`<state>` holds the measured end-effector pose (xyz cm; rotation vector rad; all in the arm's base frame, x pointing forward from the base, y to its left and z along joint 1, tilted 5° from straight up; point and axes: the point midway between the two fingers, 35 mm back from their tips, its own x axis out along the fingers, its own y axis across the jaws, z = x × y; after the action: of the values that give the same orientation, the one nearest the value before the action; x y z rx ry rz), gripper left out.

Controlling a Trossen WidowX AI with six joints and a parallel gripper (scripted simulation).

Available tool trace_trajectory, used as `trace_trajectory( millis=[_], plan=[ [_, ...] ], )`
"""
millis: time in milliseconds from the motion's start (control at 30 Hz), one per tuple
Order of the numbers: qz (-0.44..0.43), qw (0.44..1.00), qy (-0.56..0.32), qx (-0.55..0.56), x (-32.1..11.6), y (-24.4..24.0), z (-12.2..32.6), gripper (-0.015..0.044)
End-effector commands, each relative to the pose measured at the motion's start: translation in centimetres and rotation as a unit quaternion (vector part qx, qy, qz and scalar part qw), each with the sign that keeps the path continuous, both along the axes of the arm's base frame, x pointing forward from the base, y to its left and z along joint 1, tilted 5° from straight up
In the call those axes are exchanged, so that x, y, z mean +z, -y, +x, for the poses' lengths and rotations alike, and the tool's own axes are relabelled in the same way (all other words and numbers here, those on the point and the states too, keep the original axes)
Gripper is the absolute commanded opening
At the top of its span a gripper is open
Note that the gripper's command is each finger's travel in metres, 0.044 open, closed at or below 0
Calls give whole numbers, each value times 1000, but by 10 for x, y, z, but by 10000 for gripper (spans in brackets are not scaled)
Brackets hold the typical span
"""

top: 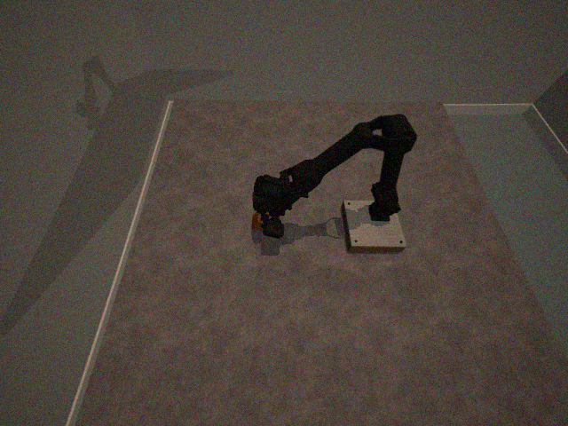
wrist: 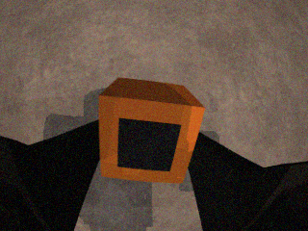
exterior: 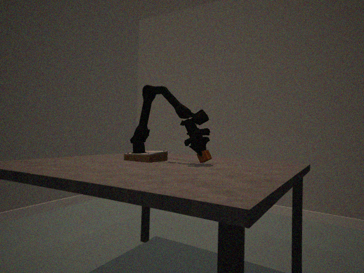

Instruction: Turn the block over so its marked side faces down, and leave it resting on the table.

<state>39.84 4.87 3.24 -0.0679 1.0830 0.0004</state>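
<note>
The orange block [top: 257, 221] [exterior: 205, 156] [wrist: 110, 144] is held tilted, with a lower edge close to the table top [top: 320, 330] [exterior: 176, 176]; a small gap seems to show under it in the exterior view. Its marked side, with a dark square [wrist: 149, 144], faces the wrist camera, back toward the gripper's palm. My gripper [top: 265, 224] [exterior: 202, 153] [wrist: 146, 130] is shut on the block, one finger on each side. The gripper leans, its fingertips pointing down and away from the arm's base. In the top view the gripper hides most of the block.
The arm's pale base plate [top: 375, 238] [exterior: 158, 156] stands on the table, to the right of the gripper in the top view and to the left in the exterior view. The table's left edge [top: 121, 256] lies beyond the gripper. The arm's shadow falls under and beside the block.
</note>
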Motion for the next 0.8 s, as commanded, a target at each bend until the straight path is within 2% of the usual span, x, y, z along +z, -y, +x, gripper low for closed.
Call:
trace_trajectory(
  millis=[0,767],
  plan=[
    [-3,1000,13,1,3,1,0,0],
    [4,983,180,13,-30,0,10,0]
  ],
)
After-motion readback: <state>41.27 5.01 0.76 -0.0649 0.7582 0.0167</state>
